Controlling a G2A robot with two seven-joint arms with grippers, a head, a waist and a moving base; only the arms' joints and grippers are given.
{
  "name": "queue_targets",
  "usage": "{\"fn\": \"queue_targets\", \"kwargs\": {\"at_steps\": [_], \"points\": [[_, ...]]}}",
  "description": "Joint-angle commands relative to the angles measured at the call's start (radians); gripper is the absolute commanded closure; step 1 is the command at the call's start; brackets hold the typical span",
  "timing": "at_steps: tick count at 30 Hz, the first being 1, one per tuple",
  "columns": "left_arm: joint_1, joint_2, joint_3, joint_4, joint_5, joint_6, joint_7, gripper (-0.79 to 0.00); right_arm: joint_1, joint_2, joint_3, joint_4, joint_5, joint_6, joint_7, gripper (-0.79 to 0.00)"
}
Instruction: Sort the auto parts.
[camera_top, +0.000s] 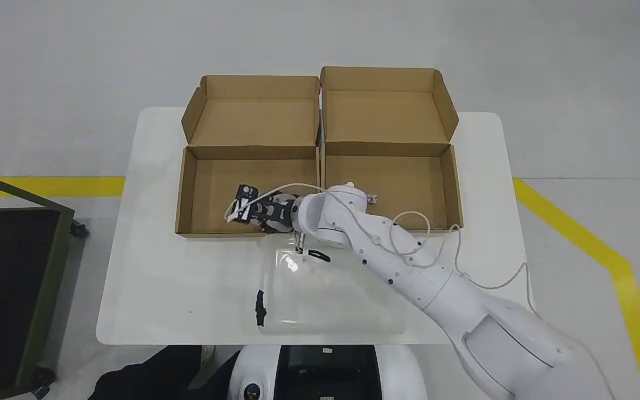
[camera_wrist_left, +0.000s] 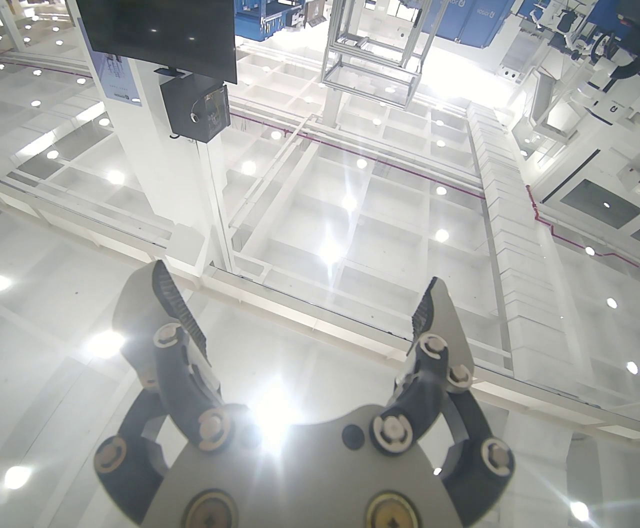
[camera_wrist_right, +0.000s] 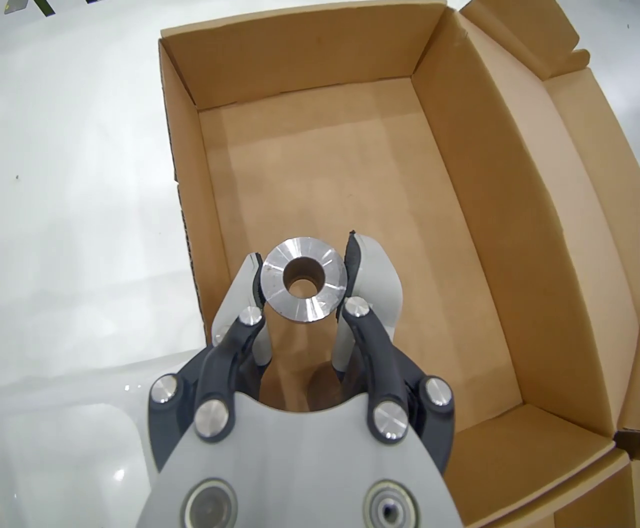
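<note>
White table (camera_top: 150, 280), right end effector (camera_wrist_right: 305, 260) clamped on ring (camera_wrist_right: 331, 264), probably steel, over cardboard box (camera_wrist_right: 325, 150), left end effector (camera_wrist_left: 296, 274) apart

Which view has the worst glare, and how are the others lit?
Left wrist view: ceiling lamps flare, a starburst near the left gripper. Right wrist view: even light, the ring shadows the box floor. Top view: even, a glint on clear plastic.

The white surface (camera_top: 140, 260) is carrying an open cardboard box (camera_top: 212, 190) touching a second box (camera_top: 425, 190) (lids folded back); a clear plastic sheet (camera_top: 330, 295) is lying nearer the robot.
</note>
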Motion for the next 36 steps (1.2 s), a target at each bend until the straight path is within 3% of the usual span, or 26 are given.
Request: {"fn": "queue_targets", "kwargs": {"at_steps": [1,7,18,24,30,33,34,35,36], "points": [[0.0,0.0,0.0,0.0,0.0,0.0,0.0,-0.785,0.003,-0.007,-0.003,0.011,0.002,-0.005,0.002,-0.191],[0.0,0.0,0.0,0.0,0.0,0.0,0.0,-0.785,0.012,-0.024,-0.005,0.044,0.001,-0.015,-0.003,-0.317],[0.0,0.0,0.0,0.0,0.0,0.0,0.0,-0.785,0.015,-0.033,0.036,0.039,0.001,-0.028,-0.042,-0.357],[0.0,0.0,0.0,0.0,0.0,0.0,0.0,-0.785,-0.03,-0.005,0.112,-0.087,-0.017,-0.028,-0.079,-0.357],[0.0,0.0,0.0,0.0,0.0,0.0,0.0,-0.785,-0.169,0.054,0.237,-0.329,-0.085,-0.035,-0.085,-0.397],[0.0,0.0,0.0,0.0,0.0,0.0,0.0,-0.785,-0.261,0.085,0.313,-0.451,-0.124,-0.051,-0.092,-0.557],[0.0,0.0,0.0,0.0,0.0,0.0,0.0,-0.785,-0.291,0.095,0.339,-0.49,-0.142,-0.055,-0.102,-0.705],[0.0,0.0,0.0,0.0,0.0,0.0,0.0,-0.785,-0.322,0.104,0.363,-0.524,-0.158,-0.056,-0.113,-0.785],[0.0,0.0,0.0,0.0,0.0,0.0,0.0,-0.785,-0.357,0.113,0.39,-0.557,-0.168,-0.053,-0.128,-0.785]]}}
